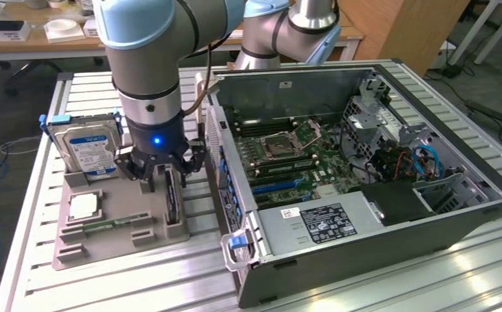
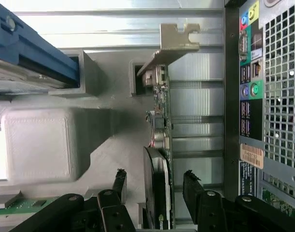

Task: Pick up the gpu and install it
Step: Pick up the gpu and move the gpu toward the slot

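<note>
Black claw (image 1: pixel 162 177) was released, fingers either side of the thin flat green gpu card (image 2: pixel 162 106), not touching. The silver-bracketed card stood on edge in a matte grey moulded tray (image 1: pixel 112 244) on the ribbed aluminium bench (image 1: pixel 147 286).

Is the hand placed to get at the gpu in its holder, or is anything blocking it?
Probably yes: the hand is open with a finger on each side of the gpu, which stands on edge in the gray holder. Nothing shows between fingers and card.
</note>
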`<act>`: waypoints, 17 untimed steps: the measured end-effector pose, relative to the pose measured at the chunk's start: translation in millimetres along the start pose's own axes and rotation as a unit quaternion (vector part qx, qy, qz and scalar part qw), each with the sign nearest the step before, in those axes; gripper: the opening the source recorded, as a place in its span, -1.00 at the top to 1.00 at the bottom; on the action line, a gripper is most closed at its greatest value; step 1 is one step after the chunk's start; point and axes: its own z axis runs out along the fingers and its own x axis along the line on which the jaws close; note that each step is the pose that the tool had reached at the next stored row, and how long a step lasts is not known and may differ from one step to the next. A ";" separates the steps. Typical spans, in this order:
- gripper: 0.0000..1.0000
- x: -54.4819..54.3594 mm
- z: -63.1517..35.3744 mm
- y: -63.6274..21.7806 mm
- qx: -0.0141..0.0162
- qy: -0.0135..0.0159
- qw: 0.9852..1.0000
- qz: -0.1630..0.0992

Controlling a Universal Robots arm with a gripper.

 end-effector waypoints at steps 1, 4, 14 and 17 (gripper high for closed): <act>-0.18 0.1 0.5 1.6 0.000 0.000 1.000 0.000; -0.18 0.2 2.5 3.4 0.000 0.000 1.000 0.000; -0.18 0.2 3.0 3.5 0.000 0.000 1.000 0.000; -0.15 0.2 3.0 3.5 0.000 0.000 1.000 0.000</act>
